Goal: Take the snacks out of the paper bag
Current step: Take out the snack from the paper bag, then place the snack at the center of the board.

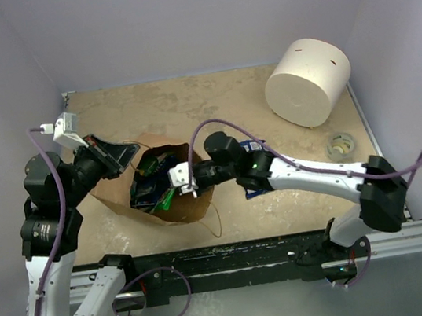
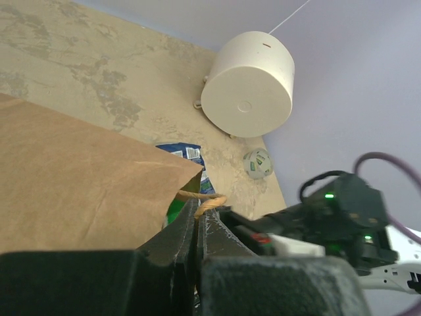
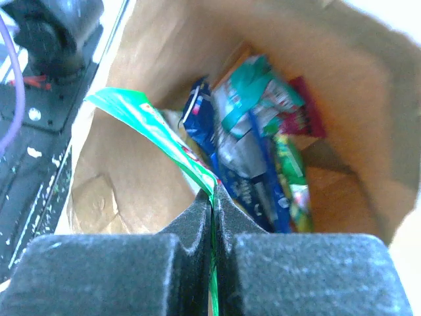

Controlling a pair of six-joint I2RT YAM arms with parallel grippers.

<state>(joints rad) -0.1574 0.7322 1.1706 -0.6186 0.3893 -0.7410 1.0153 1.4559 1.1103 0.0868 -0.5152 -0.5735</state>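
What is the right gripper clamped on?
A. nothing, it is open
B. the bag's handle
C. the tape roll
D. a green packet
D: the right wrist view shows the right gripper shut on the edge of the green packet, at the mouth of the bag.

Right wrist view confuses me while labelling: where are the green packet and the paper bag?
green packet (image 3: 145,122): right wrist view, its flat shiny face.
paper bag (image 3: 177,39): right wrist view, its inner wall.
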